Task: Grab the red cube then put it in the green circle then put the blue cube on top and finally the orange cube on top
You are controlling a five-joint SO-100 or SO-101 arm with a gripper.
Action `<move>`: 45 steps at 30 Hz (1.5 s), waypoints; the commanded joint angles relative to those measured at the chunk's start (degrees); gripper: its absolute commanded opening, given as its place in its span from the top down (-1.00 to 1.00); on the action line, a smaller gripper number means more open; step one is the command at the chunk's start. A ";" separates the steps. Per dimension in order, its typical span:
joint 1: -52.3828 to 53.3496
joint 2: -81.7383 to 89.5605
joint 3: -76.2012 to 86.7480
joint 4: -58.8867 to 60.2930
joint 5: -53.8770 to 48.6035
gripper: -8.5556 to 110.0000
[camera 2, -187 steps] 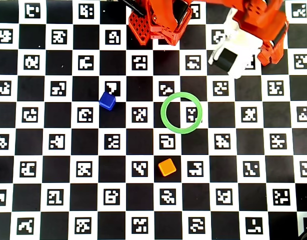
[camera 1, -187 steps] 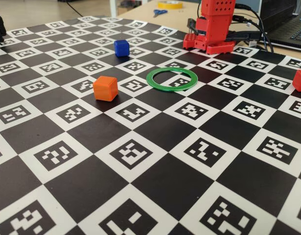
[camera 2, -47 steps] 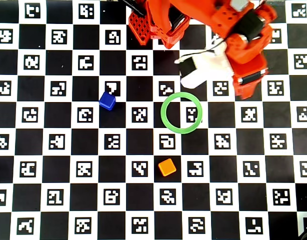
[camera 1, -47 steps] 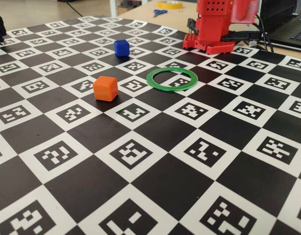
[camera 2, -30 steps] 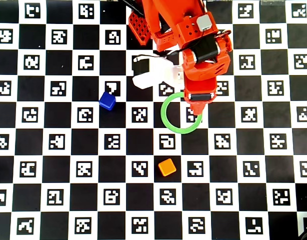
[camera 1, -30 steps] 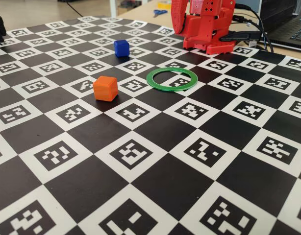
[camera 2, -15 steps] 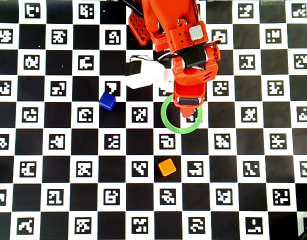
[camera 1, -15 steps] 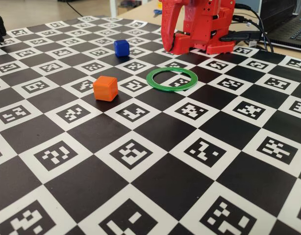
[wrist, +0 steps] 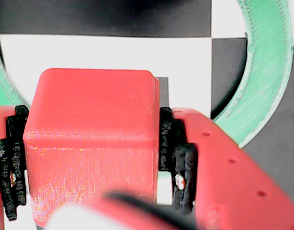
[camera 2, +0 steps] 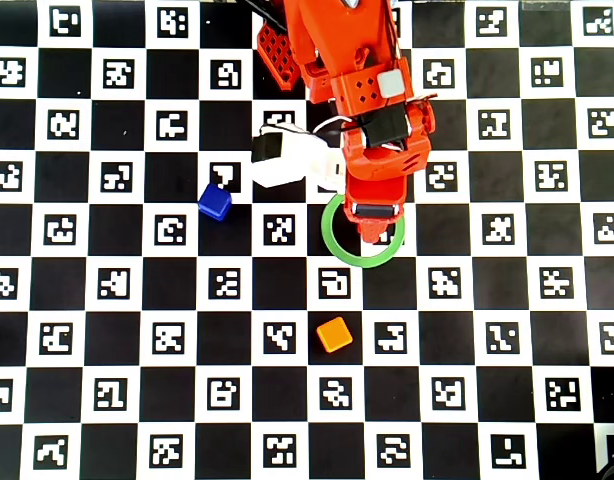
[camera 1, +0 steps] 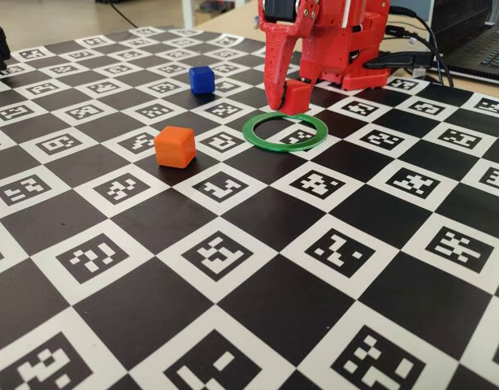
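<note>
The gripper (wrist: pixel 89 158), shown closest in the wrist view, pinches the red cube (wrist: pixel 92 143) between its two fingers, whose black pads (wrist: pixel 178 158) press on the cube's opposite side faces. In the fixed view the gripper (camera 1: pixel 286 99) carries the red cube (camera 1: pixel 294 99) low over the far rim of the green circle (camera 1: pixel 284 130); whether the cube already touches the board cannot be told. The wrist view shows green arcs (wrist: pixel 266 72) of the circle on both sides of the cube, which suggests that it sits over the hollow centre; in the overhead view the gripper (camera 2: pixel 372 232) lies within the outline of the green circle (camera 2: pixel 337 245), toward its upper right. The coming placement turns on this relation: the circle's centre appears directly beneath the held cube, so a short straight descent and release should suffice. The blue cube (camera 2: pixel 215 202) stands well to the left of the circle in the overhead view, and the orange cube (camera 2: pixel 334 334) lies below it, both apart from the arm.
</note>
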 commanded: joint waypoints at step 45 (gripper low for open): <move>1.41 -5.01 -4.31 2.37 0.79 0.01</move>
